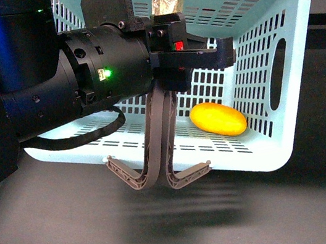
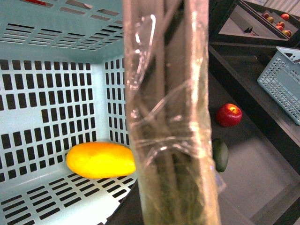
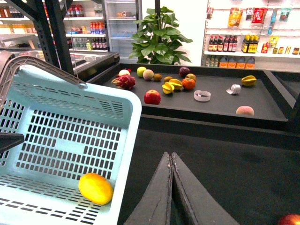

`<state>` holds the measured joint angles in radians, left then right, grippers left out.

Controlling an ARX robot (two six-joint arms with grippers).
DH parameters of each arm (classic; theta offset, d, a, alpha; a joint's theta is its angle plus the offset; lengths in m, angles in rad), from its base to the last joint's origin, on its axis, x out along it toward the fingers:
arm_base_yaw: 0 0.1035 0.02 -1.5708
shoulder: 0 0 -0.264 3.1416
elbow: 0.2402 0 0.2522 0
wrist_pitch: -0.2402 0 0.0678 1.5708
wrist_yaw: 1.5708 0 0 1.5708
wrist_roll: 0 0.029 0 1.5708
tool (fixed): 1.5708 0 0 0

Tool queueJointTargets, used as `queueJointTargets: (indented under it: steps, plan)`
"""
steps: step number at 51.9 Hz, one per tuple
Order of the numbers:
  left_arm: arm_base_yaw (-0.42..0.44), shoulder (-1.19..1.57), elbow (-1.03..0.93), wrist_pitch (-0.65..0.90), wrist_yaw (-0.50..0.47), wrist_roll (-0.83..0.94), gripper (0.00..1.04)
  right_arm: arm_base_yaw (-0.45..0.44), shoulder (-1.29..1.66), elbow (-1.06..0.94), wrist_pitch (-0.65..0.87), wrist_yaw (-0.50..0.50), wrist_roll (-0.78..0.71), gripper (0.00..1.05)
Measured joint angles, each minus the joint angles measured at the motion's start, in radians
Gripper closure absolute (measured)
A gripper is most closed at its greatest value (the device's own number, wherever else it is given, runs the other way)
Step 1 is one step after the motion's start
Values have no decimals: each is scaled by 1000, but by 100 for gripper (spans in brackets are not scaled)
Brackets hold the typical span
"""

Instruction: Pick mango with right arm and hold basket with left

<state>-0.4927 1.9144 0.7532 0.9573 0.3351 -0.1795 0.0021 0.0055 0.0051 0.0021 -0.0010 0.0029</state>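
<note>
- Mango (image 1: 217,119) and basket (image 1: 300,61) sit behind the left arm (image 1: 38,86). The arm's bulky black body fills the near left of the front view, with a green light (image 1: 105,74) lit on it and a black cable (image 1: 90,137) looping below.
- Left end effector (image 1: 208,53) reaches across the basket's open top and is clamped on its two grey-brown handles (image 1: 154,142). These rise together from the near rim into it. Its fingers are mostly hidden, but in the left wrist view the gathered, tape-wrapped handles (image 2: 168,117) stand right before the lens.
- Basket hangs tilted above the dark bench (image 1: 76,237), open top turned toward the robot and low rim toward the bench's near edge.
- Mango lies on its side on the slotted floor inside, just beside the wall with the oval hand hole (image 1: 277,74), free of both end effectors.
- Right end effector (image 3: 171,157) hangs over bare bench beside the basket's rim (image 3: 127,140), apart from basket and mango (image 3: 96,187). Its two dark blades are pressed together with nothing between them.
- Beyond the bench's far edge, a dark display shelf (image 3: 220,101) carries loose fruit, among it a red apple (image 3: 152,97) and an orange (image 3: 188,83).
- Farthest back stand a leafy plant (image 3: 159,42) and wall shelves of bottles (image 3: 234,44).
</note>
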Motion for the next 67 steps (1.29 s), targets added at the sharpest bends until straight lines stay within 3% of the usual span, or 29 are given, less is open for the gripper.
queueJointTargets:
  steps: [11,23,29,39,55,67]
  plan:
    - [0,0,0,0,0,-1,96,0,0,0,0,0,-1,101]
    - [-1,0,0,2,-11,0,96,0,0,0,0,0,-2,64]
    - [5,48,50,66,-218,-93,96,0,0,0,0,0,-1,39]
    - [77,118,213,12,-373,-362,96,0,-1,0,0,0,-1,6]
    - [174,188,407,-196,-618,-783,97,0,-1,0,0,0,-1,8]
    - [204,262,510,-353,-649,-1065,97,0,-1,0,0,0,-1,8]
